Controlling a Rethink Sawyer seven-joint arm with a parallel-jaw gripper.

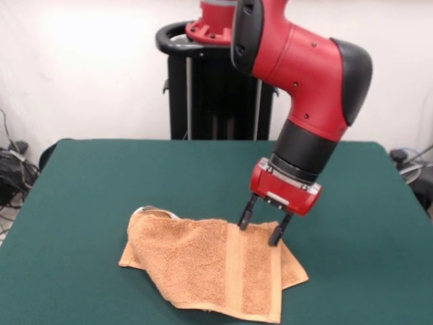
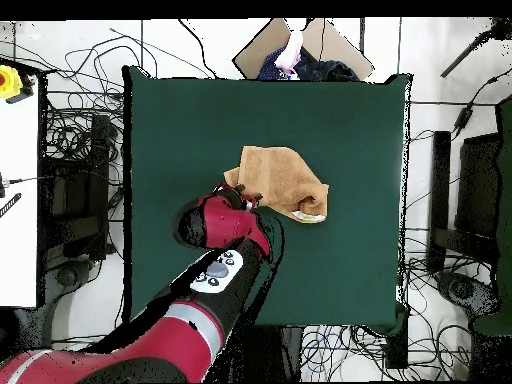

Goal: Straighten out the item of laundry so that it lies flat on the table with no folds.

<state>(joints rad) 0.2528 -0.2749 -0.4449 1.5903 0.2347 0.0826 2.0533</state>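
The orange-tan towel (image 1: pixel 210 271) lies on the dark green table (image 1: pixel 95 183) near its front edge, rumpled, with a folded layer sticking out at its right corner. Two flat woven bands run across its right part, and a small white tag (image 1: pixel 146 210) shows at its far left corner. My gripper (image 1: pixel 262 227) points down at the towel's far edge, above the bands; it is open, with the fingertips (image 1: pixel 246 219) on or just above the cloth and nothing between them. In the overhead view the gripper (image 2: pixel 243 198) is at the near left corner of the towel (image 2: pixel 285 175).
The black pedestal (image 1: pixel 203 95) stands behind the table's far edge. In the overhead view cables lie on the floor around the table (image 2: pixel 200 110), a white side table (image 2: pixel 20 200) stands at the left, and a brown box-like shape (image 2: pixel 300 45) sits beyond the far edge.
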